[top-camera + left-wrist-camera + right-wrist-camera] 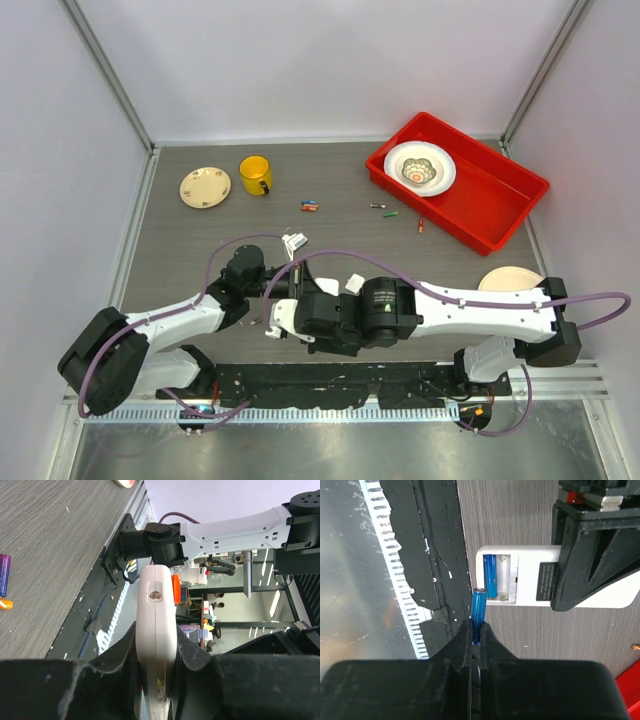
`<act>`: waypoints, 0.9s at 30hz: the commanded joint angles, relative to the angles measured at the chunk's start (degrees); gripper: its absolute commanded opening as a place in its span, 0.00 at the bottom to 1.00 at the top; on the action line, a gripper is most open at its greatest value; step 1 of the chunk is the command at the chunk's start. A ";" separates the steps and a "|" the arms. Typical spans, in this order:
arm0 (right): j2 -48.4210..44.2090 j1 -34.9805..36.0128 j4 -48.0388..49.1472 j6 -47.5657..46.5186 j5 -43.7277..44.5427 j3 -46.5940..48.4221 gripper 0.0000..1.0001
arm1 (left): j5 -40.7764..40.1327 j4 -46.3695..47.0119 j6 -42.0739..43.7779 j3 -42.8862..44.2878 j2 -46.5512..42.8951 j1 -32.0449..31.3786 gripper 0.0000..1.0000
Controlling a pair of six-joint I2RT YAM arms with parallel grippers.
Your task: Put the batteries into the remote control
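Note:
The white remote control lies back-up with its battery compartment open and one blue battery seated in the left slot. My left gripper is shut on the remote control, which shows edge-on in the left wrist view. My right gripper is shut on a second blue battery. That battery's tip sits just off the compartment's near left corner. Loose batteries lie mid-table, with others further right. A purple battery and an orange one lie left of the remote.
At the back left stand a yellow cup and a small plate. A red tray holding a white bowl is at the back right, and another plate lies by the right arm. A small white piece lies near the left gripper.

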 commanded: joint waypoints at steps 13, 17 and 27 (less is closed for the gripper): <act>1.60 0.36 3.43 -1.82 0.21 -0.97 0.01 | -2.50 6.05 -1.76 -1.73 -2.33 -1.28 0.00; 1.60 0.27 3.34 -2.00 1.09 -1.68 0.01 | -2.76 6.05 -1.85 -1.91 -3.12 -2.15 0.00; 1.42 0.01 3.34 -2.61 2.14 -2.99 0.01 | -3.20 6.05 -1.94 -2.08 -4.17 -3.83 0.00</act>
